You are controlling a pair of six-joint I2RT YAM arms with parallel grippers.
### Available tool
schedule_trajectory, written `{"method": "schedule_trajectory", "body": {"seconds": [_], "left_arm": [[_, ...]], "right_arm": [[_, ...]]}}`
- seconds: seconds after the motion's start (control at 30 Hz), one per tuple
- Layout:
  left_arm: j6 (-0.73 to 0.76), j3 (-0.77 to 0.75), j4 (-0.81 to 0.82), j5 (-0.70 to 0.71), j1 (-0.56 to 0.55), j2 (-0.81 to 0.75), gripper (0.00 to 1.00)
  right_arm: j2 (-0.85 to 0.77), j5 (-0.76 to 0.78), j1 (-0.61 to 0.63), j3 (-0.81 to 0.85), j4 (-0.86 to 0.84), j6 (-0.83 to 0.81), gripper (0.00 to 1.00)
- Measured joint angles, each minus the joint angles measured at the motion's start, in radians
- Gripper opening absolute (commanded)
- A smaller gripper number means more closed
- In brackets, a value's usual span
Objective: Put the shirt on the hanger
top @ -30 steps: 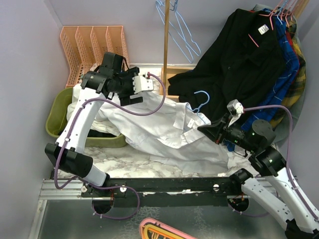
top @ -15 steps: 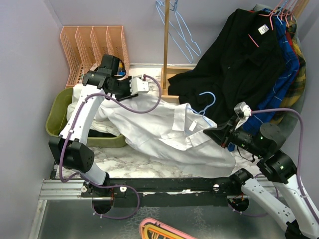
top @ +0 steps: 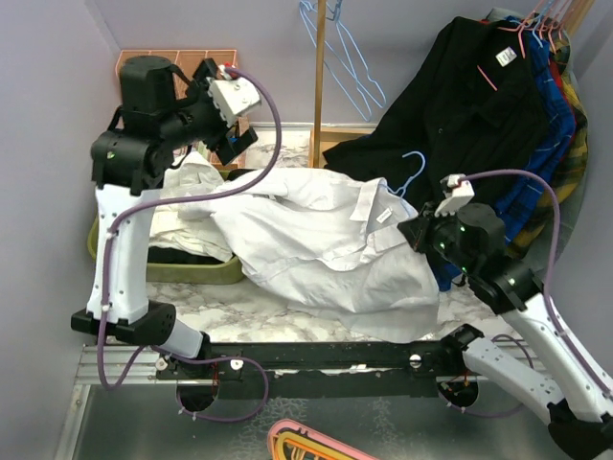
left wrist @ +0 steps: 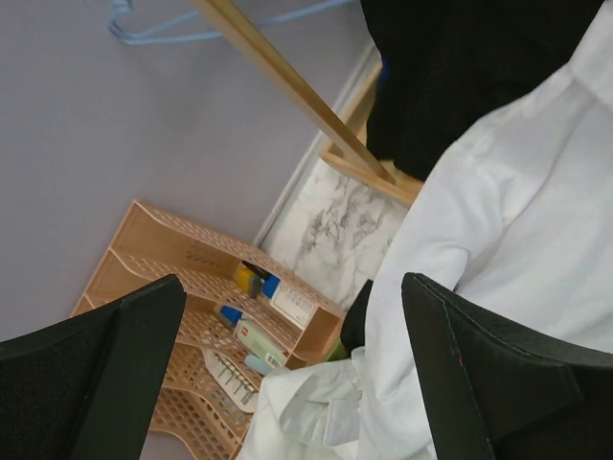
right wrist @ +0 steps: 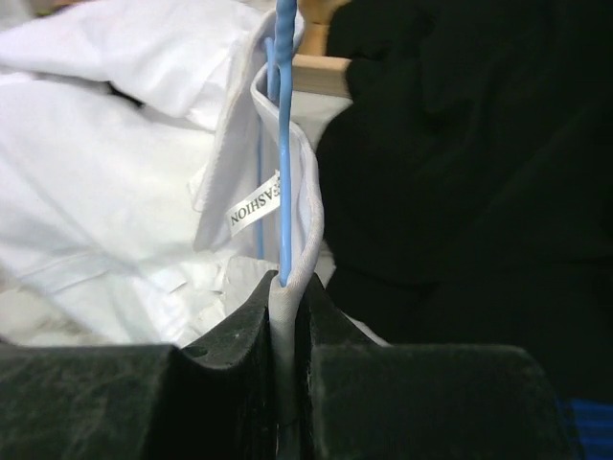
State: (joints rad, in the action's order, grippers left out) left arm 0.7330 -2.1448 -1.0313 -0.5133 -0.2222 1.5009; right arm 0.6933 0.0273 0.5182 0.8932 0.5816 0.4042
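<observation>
White cotton covers the middle of the marble tabletop. The shirt lies crumpled and spread out, with its collar toward the right and one end trailing over the green bin on the left.

The right gripper is at the collar. In its wrist view its fingers are pressed together on a fold of collar fabric, and the thin light-blue wire of the hanger runs straight down into that same pinch (whether the wire itself is clamped or only tucked inside the fold, I cannot tell). The neck label sits just left of the wire. From above, the hanger's hook stands up over the collar, against the black shirt heaped at the back right.

The left gripper is held high over the back left of the table. Its fingers are spread wide with nothing between them. Its wrist camera looks down past a white sleeve at a peach mesh organiser and a slanting wooden pole. Spare blue hangers hang beside that pole near the wall.
</observation>
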Motion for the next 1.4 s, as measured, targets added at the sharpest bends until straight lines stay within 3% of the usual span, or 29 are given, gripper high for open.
{"method": "schedule_trajectory", "body": {"seconds": [0.13, 0.27, 0.53, 0.97, 1.4], "left_arm": [[-0.127, -0.1, 0.007, -0.003, 0.0, -0.036, 0.99], [-0.235, -0.129, 0.006, -0.003, 0.0, -0.049, 0.99], [-0.385, -0.121, -0.004, 0.005, 0.0, -0.048, 0.99], [-0.496, 0.007, -0.021, 0.039, 0.012, -0.103, 0.99], [-0.491, 0.058, -0.039, 0.069, 0.012, -0.129, 0.99]], "right_arm": [[0.174, 0.178, 0.0, 0.022, -0.005, 0.01, 0.02], [0.282, 0.209, -0.04, 0.098, -0.005, -0.024, 0.02], [0.423, 0.083, -0.425, 0.282, -0.071, -0.145, 0.02], [0.725, 0.009, -0.473, 0.812, -0.011, -0.373, 0.02], [0.927, -0.044, -0.52, 1.171, 0.041, -0.428, 0.02]]}}
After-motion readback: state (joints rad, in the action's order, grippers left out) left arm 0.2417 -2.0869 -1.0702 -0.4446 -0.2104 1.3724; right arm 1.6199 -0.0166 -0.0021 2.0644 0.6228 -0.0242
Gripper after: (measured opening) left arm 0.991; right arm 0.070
